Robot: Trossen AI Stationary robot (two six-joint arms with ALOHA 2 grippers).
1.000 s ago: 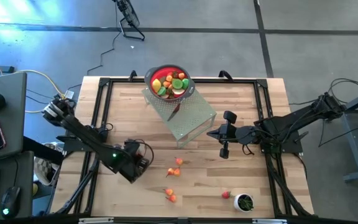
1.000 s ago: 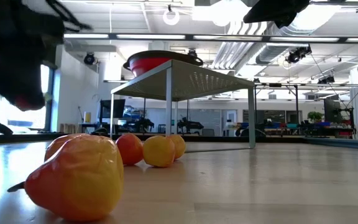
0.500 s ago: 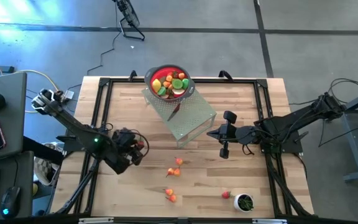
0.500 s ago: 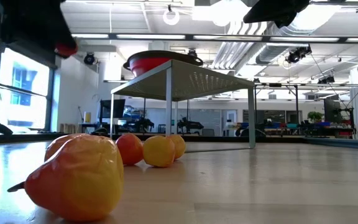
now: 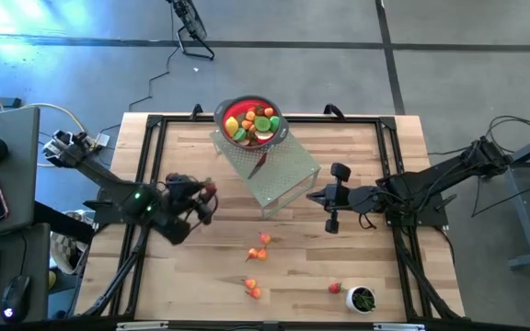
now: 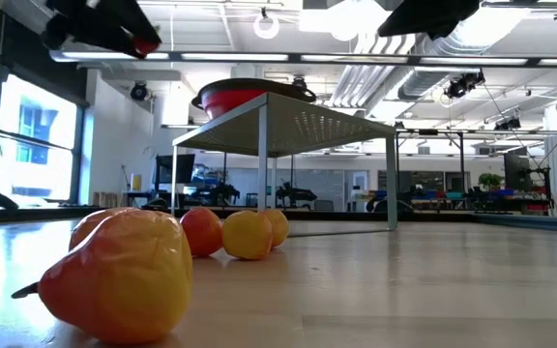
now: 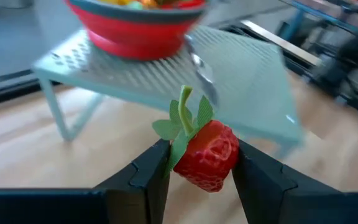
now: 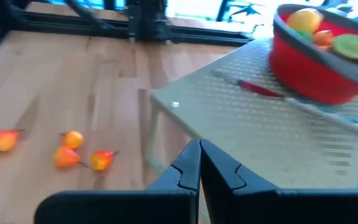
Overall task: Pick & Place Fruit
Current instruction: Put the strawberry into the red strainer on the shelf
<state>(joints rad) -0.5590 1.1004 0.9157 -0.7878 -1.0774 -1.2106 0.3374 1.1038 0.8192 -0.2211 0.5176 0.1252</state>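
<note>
My left gripper [image 5: 207, 195] is shut on a red toy strawberry [image 7: 209, 154] with green leaves, in the air left of the pale perforated stand [image 5: 274, 175]. In the low view the strawberry [image 6: 145, 44] is high above the table. A red bowl [image 5: 252, 122] full of fruit pieces stands on the stand's far end. Several orange-red fruit pieces [image 5: 262, 241] and another strawberry [image 5: 335, 288] lie on the table toward its near edge. My right gripper [image 5: 313, 198] is shut and empty beside the stand's right side. My left gripper pinches the strawberry's red body by its two sides [image 7: 232, 155] between its two fingers [image 7: 151, 174]. The leafy stem end [image 7: 182, 118] sticks out past the fingertips. The strawberry is lifted clear of the table.
A silver knife [image 5: 259, 165] lies on the stand beside the bowl. A small white cup with green contents [image 5: 362, 299] stands at the near right. A black frame [image 5: 150, 165] runs around the table's edges. An orange-yellow pear [image 6: 119, 275] lies close to the low camera.
My left gripper has risen and gone toward the table's far edge and toward the stand, still shut on the strawberry, which is carried higher above the table. It has turned so that it now points at the stand.
</note>
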